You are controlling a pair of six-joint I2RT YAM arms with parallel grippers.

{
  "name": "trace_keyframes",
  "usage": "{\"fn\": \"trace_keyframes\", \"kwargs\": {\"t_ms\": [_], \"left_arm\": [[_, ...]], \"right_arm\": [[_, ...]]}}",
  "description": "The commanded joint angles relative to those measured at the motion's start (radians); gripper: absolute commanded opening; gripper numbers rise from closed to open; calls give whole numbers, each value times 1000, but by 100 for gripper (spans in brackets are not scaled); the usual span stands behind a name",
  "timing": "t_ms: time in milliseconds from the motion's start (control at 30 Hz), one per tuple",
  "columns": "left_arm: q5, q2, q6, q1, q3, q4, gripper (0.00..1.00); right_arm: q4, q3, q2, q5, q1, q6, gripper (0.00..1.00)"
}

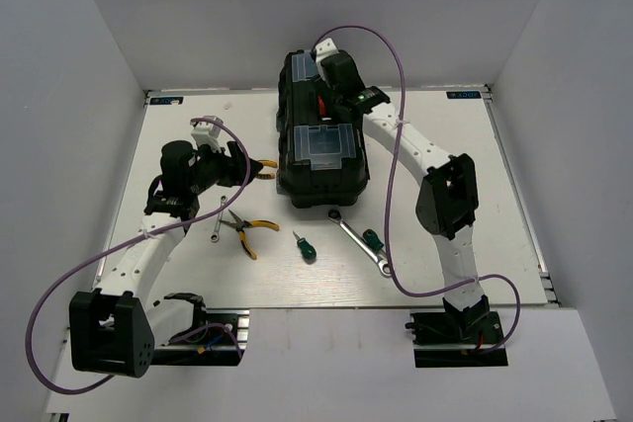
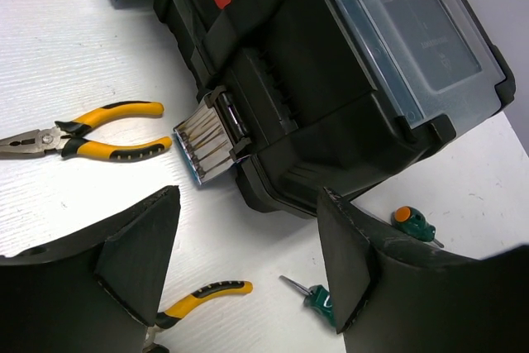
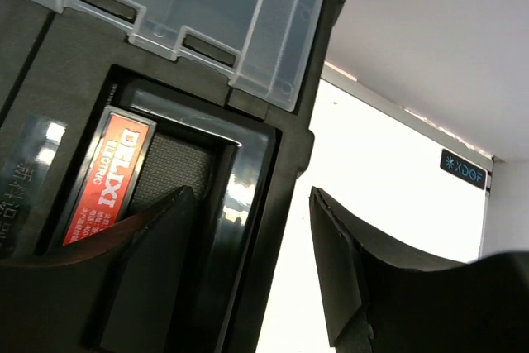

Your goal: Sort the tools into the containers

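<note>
Toolbox sat closed at upper centre of the overhead frame. Below it on the table lay pliers, short wrench, two screwdrivers and long wrench. Second pliers lay left of it. Left gripper gaped wide and empty beside the box. Right gripper, wide and empty, hung over the lid's edge.

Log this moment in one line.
toolbox: shut | left gripper: open, by latch | right gripper: open, over handle | pliers, screwdrivers, wrenches: on table
</note>
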Motion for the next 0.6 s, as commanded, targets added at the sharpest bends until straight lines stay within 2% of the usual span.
{"fn": "trace_keyframes", "kwargs": {"t_ms": [0, 133, 267, 567], "left_arm": [[20, -27, 8, -2, 33, 18, 77], [20, -36, -1, -2, 33, 18, 77], [20, -45, -1, -2, 33, 18, 77], [20, -45, -1, -2, 33, 18, 77]], "right_arm": [[-37, -9, 19, 66, 4, 35, 64], [-55, 5, 24, 165, 16, 50, 64], [-48, 3, 16, 224, 28, 48, 60], [95, 25, -2, 311, 61, -87, 57]]}}
